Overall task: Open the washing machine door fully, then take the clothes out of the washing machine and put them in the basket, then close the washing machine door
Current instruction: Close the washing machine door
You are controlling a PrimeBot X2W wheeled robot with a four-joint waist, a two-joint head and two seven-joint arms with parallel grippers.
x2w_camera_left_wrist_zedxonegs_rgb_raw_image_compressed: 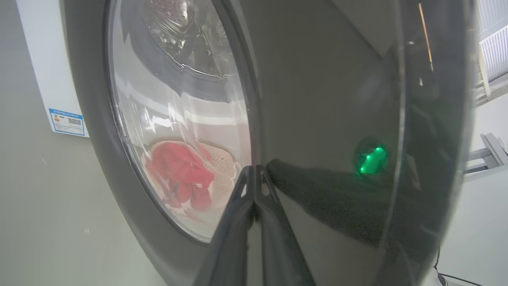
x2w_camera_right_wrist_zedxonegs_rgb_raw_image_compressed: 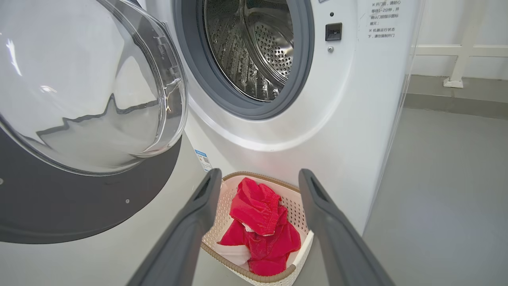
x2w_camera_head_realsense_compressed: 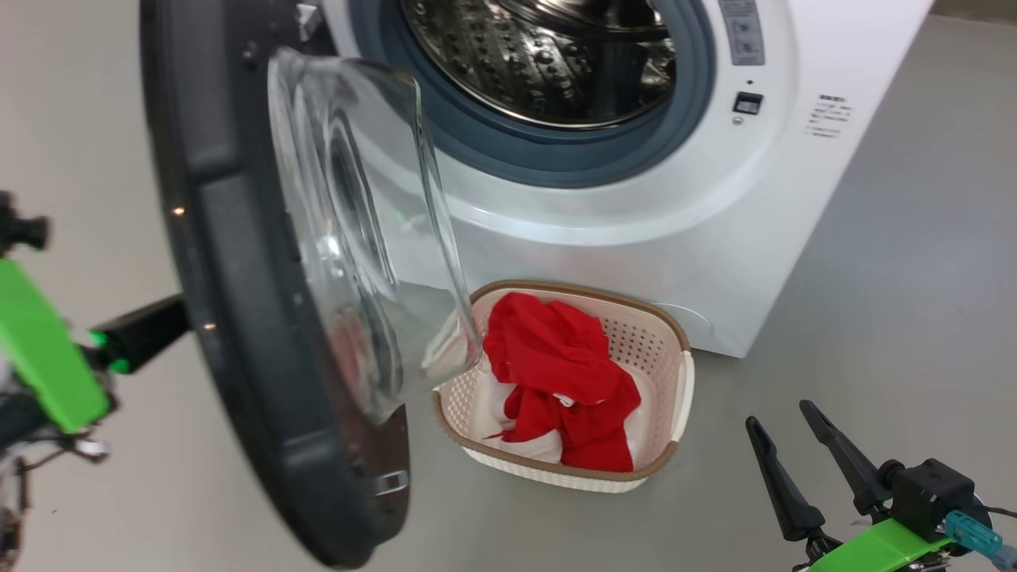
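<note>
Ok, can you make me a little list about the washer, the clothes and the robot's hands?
door: washing machine door open, swung out
drum: looks empty
clothes: red and white, piled in the basket
basket: on the floor before the washing machine
left gripper: shut, tips against the door's black outer face
right gripper: open, holding nothing, low right of the basket

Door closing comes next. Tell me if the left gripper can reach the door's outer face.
Probably yes: the shut left gripper points at the washing machine door on its glossy outer rim, touching or nearly so, with nothing between them.
</note>
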